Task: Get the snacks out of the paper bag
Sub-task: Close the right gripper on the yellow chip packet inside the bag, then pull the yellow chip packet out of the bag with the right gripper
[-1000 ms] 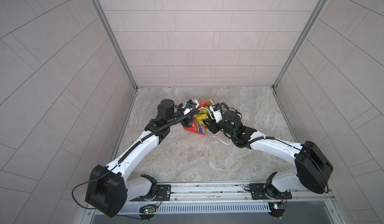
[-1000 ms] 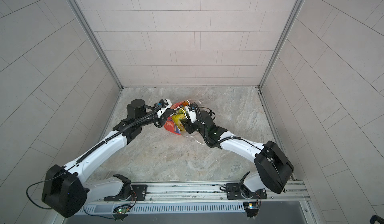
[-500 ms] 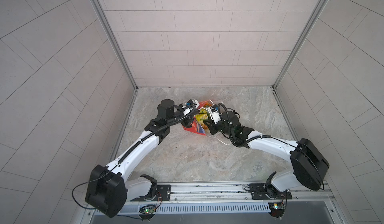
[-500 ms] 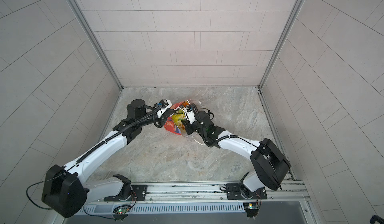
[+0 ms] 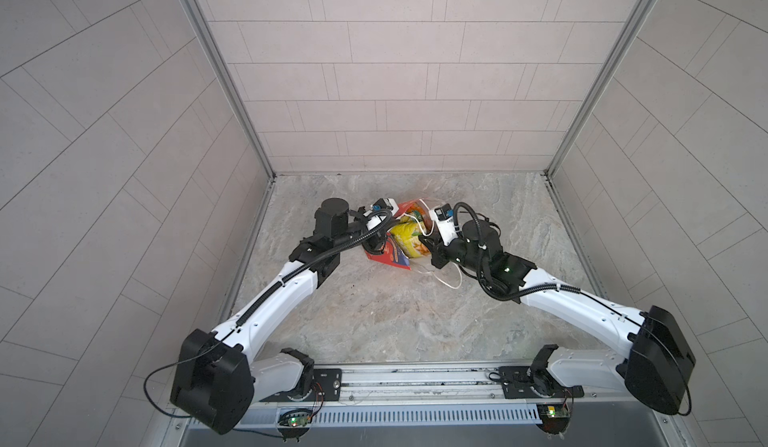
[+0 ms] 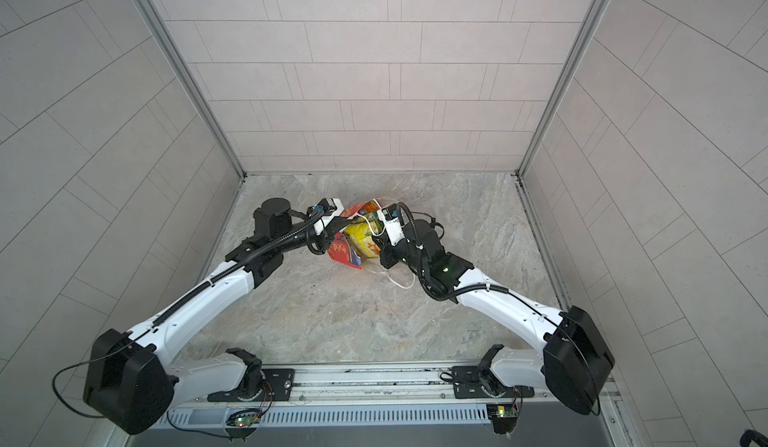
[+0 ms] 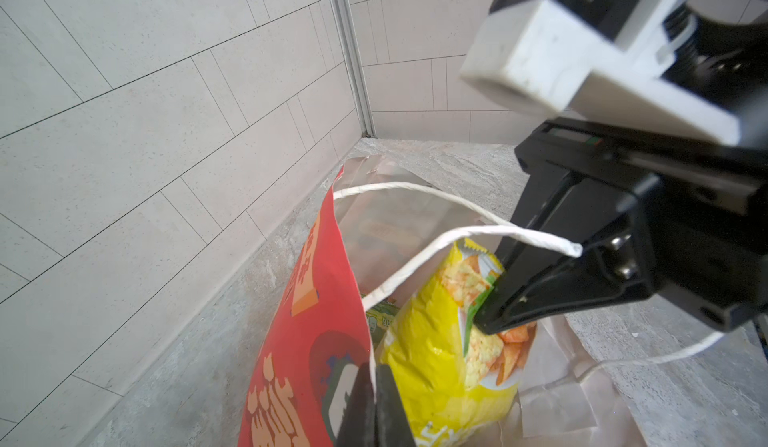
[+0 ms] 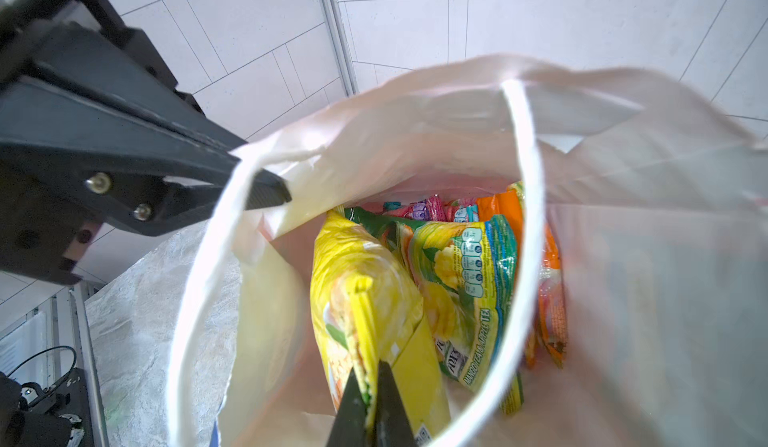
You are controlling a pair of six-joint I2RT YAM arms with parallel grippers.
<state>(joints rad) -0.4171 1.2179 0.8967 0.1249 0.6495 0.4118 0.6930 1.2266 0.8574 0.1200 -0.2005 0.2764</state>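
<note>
closest to me, along the bottom edge of both top views, runs the mounting rail (image 5: 415, 376). from it the left arm (image 5: 270, 299) and right arm (image 5: 582, 303) lean in toward the middle of the frame. there the paper bag (image 5: 388, 256) sits on the marbled table (image 5: 374, 320), red side out and mouth open, with a white cord handle (image 8: 530, 175) looping across it. the left gripper (image 7: 374, 403) is pressed together on the bag's red wall at the rim. the right gripper (image 8: 371, 399) is pinching the yellow packet (image 8: 361, 295), which stands on end just inside the mouth. deeper in lie more snacks (image 8: 478, 237): a green-and-yellow packet (image 8: 465, 283), an orange one (image 8: 552, 299) and pink ones (image 8: 432, 209) at the bottom. behind everything is the tiled back wall (image 5: 395, 92).
</note>
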